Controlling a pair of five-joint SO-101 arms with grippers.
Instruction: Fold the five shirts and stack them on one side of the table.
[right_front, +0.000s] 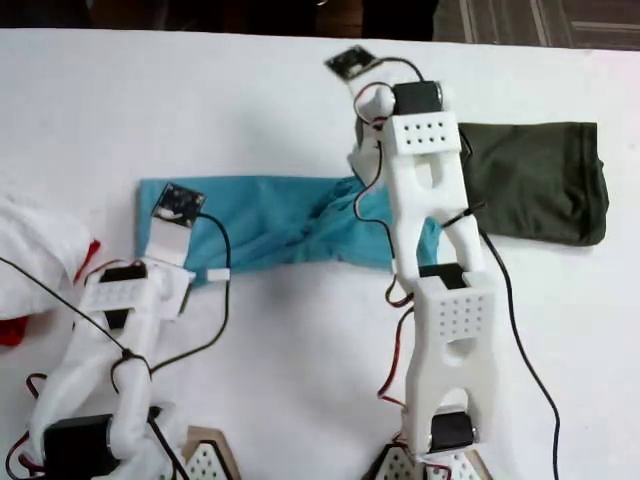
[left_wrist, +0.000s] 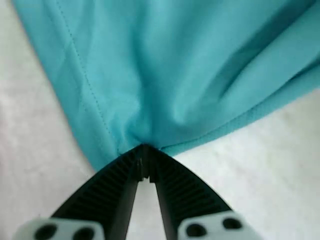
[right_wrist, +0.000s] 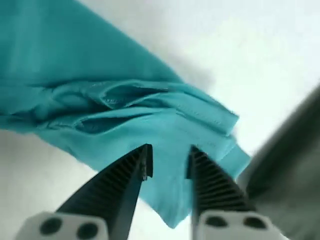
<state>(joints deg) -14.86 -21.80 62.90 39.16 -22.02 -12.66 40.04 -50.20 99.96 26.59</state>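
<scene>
A teal shirt lies stretched across the middle of the white table, bunched and twisted toward its right end. My left gripper is shut on the edge of the teal shirt at its left end, under the left wrist. My right gripper hangs open just over the rumpled right end of the teal shirt, cloth showing between its fingers. A folded dark green shirt lies at the back right, beside the right gripper.
A heap of white cloth with a bit of red sits at the left edge. The dark green shirt lies close beside the right fingers. Black cables trail from both arms over the table's front.
</scene>
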